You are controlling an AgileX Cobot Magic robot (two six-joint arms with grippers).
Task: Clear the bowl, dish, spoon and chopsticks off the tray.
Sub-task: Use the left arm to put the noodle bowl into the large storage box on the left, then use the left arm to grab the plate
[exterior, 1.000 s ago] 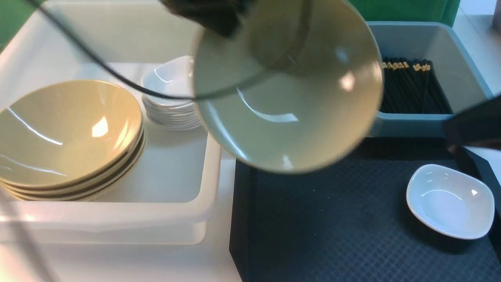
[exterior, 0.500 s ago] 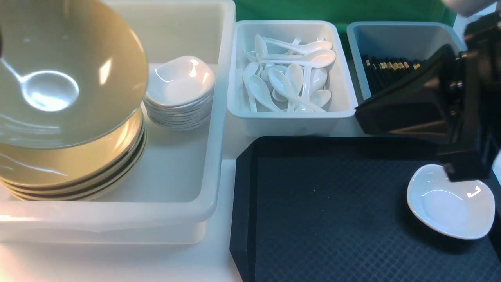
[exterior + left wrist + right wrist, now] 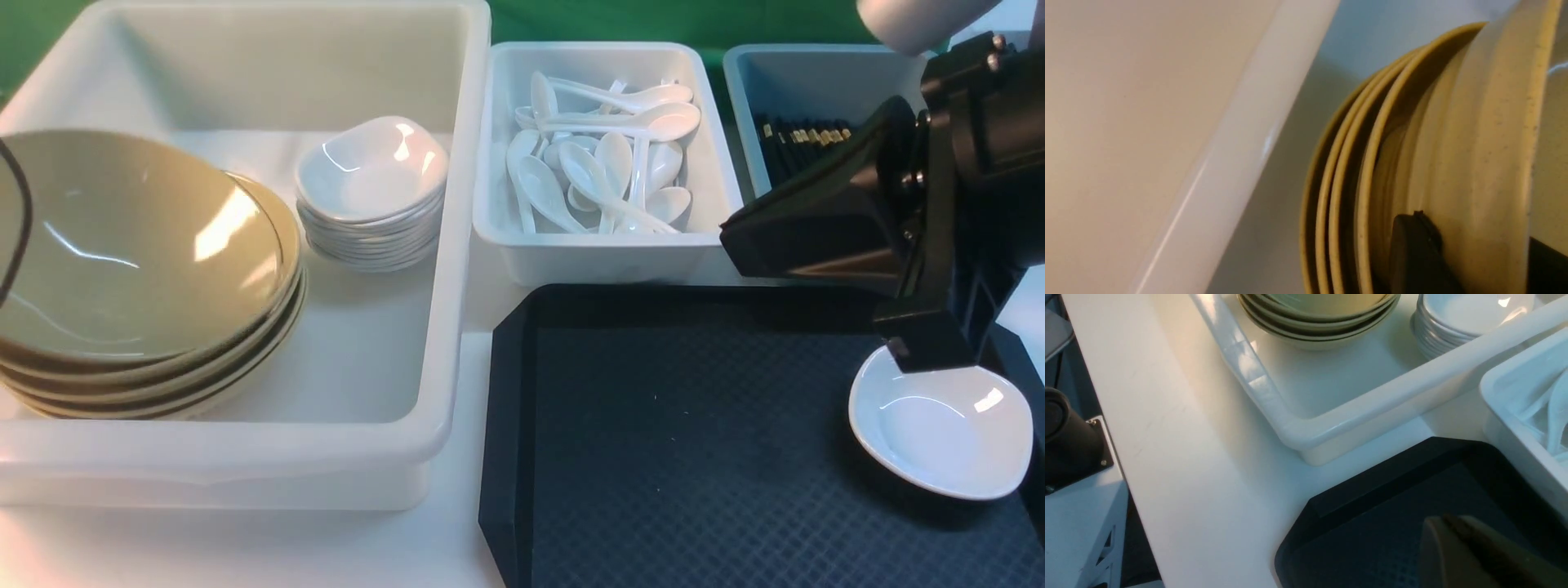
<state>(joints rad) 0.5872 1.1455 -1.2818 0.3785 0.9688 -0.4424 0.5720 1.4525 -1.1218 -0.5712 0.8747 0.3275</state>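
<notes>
I have the bowl (image 3: pixel 131 245) stacked at nine o'clock, my left gripper (image 3: pixel 1482 261) astride its rim (gripping or not, I cannot tell), and only the dish (image 3: pixel 939 433) is left, at the tray's (image 3: pixel 653 449) three o'clock, beneath my closed, empty right gripper (image 3: pixel 927 351).

Glossy olive bowl (image 3: pixel 122 245); glossy white dish (image 3: pixel 939 433); diamond-textured black plastic tray (image 3: pixel 694 457).
</notes>
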